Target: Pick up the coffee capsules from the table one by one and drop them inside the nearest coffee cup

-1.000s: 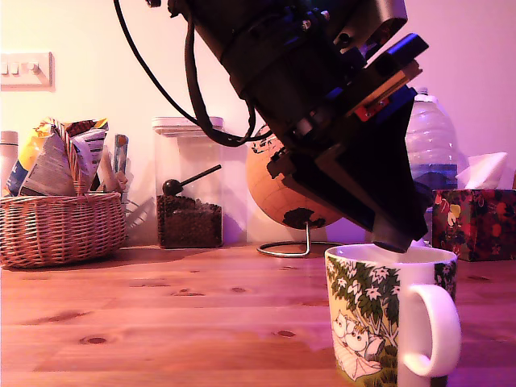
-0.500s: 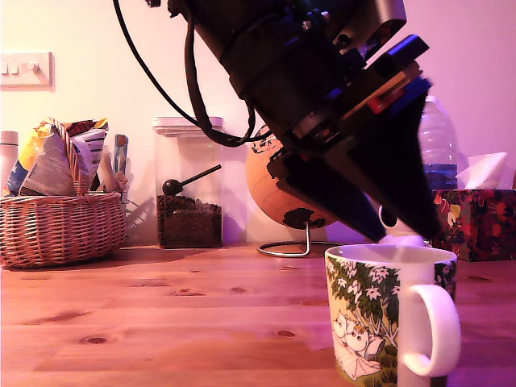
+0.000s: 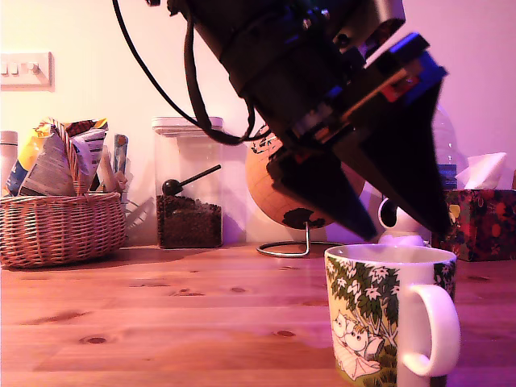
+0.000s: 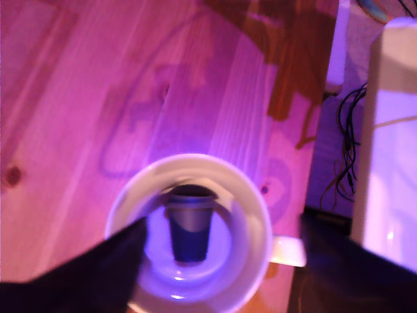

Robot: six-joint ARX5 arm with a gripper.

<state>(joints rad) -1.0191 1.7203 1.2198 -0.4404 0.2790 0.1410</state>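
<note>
- One cup (image 3: 391, 314) is seen on the table (image 3: 161, 322), near the front edge toward the exterior view's right, handle turned to that view's right.
- One capsule (image 4: 190, 222), dark blue, is seen in the wrist view lying inside the cup on its side.
- One gripper (image 3: 399, 234) is held just above the cup's rim; its two fingers (image 3: 326, 189) are spread apart with nothing between them.
- Along the table's back edge are counted one basket (image 3: 60, 226) of packets, one canister (image 3: 188, 184) of beans with a scoop, one globe (image 3: 278, 189) on a wire stand, one bottle (image 3: 442, 149) and one tissue box (image 3: 476, 222).
</note>
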